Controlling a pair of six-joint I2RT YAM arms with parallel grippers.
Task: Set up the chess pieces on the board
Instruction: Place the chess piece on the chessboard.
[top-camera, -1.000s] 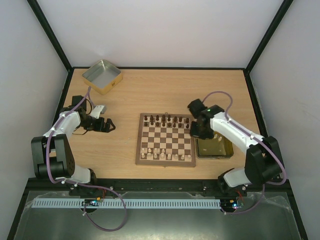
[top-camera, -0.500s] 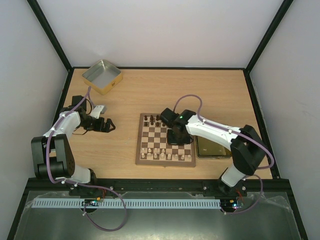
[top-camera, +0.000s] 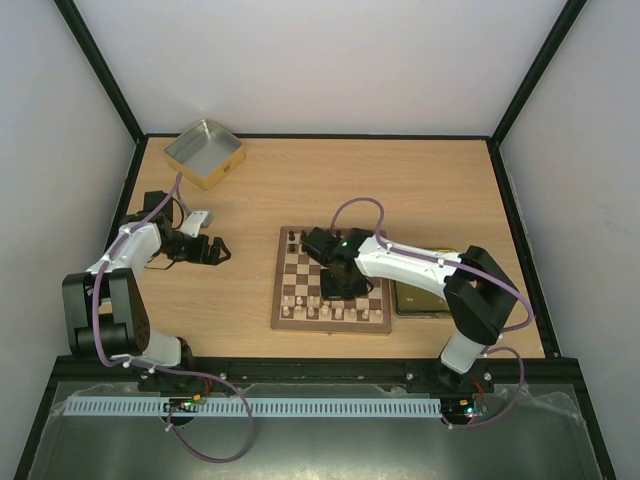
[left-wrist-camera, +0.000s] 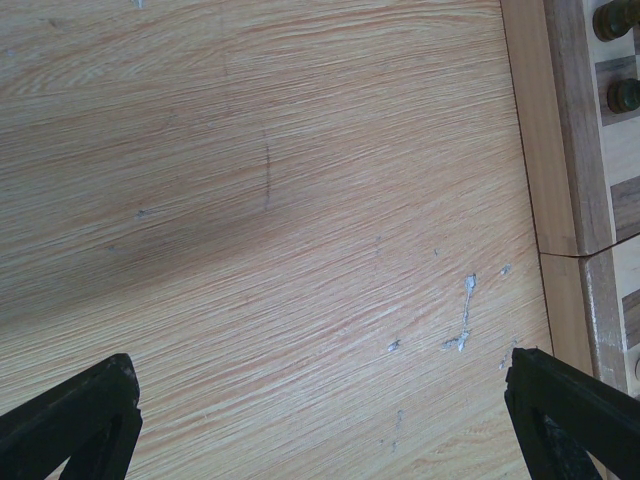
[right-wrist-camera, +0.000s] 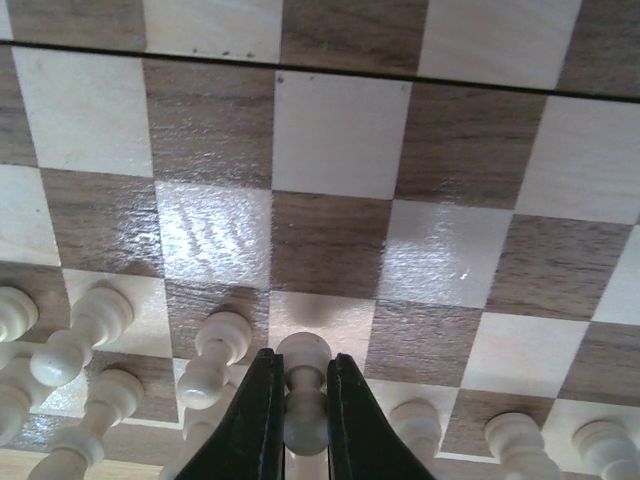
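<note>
The board (top-camera: 330, 328) lies in the middle of the table, with dark chess pieces (top-camera: 295, 238) along its far rows and cream pieces (top-camera: 305, 303) along its near rows. My right gripper (top-camera: 340, 278) reaches over the board's middle. In the right wrist view the gripper (right-wrist-camera: 300, 358) is shut on a cream pawn (right-wrist-camera: 303, 405), held over a pale square beside other cream pawns (right-wrist-camera: 215, 350). My left gripper (top-camera: 215, 250) is open and empty above the table left of the board. In its wrist view the gripper (left-wrist-camera: 320, 430) frames bare wood, with the board's frame (left-wrist-camera: 560, 130) at the right.
A shallow metal tin (top-camera: 204, 152) stands at the back left. A dark tray (top-camera: 432, 300) lies just right of the board, partly under my right arm. Black frame posts border the table on both sides.
My right arm has swung left from over the dark tray to the middle of the board, carrying the cream pawn. The left arm has not moved.
</note>
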